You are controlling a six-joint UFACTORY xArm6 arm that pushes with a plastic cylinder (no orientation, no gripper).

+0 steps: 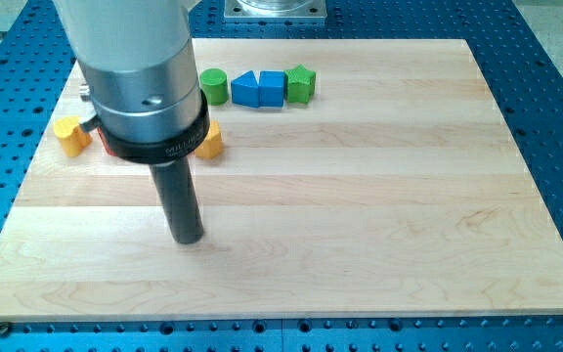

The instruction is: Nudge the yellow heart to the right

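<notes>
Near the board's (360,225) upper left, left of the arm, yellow heart (209,143): probably light, stiff, slippery on wood, best pushed at its left flank; my tip (188,238) bare, below it, touching nothing.

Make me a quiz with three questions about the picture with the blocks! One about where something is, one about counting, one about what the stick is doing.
1. Where are the blue blocks?
A. near the view's top
B. near the view's bottom
C. at the view's right edge

2. How many green blocks show?
A. one
B. two
C. four

3. Is my tip touching a block?
A. yes, a green one
B. yes, a blue one
C. no, it stands on bare wooden board

Answers:
1. A, they sit in the row by the board's top edge.
2. B, a green cylinder and a green block flank the blue ones.
3. C, the nearest piece, a yellow block, lies apart, above the tip.
</notes>
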